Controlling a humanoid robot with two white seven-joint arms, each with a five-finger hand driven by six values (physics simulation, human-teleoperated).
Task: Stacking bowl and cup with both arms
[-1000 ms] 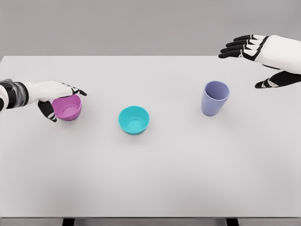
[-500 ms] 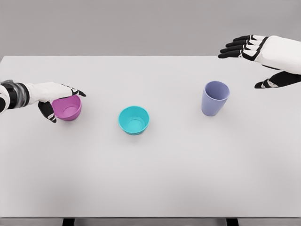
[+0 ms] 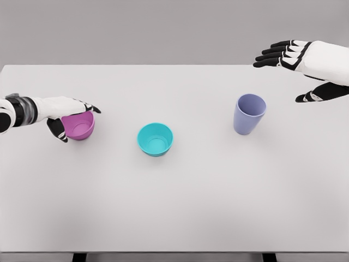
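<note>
A pink bowl (image 3: pixel 80 126) stands upright at the table's left. My left hand (image 3: pixel 75 121) wraps it: the fingers (image 3: pixel 86 106) lie over its far rim and the thumb presses its near left wall. A teal bowl (image 3: pixel 155 138) sits alone near the middle. To the right stands a lavender cup (image 3: pixel 249 113), upright and untouched. My right hand (image 3: pixel 278 81) hovers above and to the right of the cup, its fingers spread and holding nothing.
The white table (image 3: pixel 174 207) fills the view, with its far edge just behind the hands. A grey wall lies beyond. Nothing else stands on the table.
My left hand has edged slightly right over the pink bowl's rim. The right hand, cup and teal bowl have not moved.
</note>
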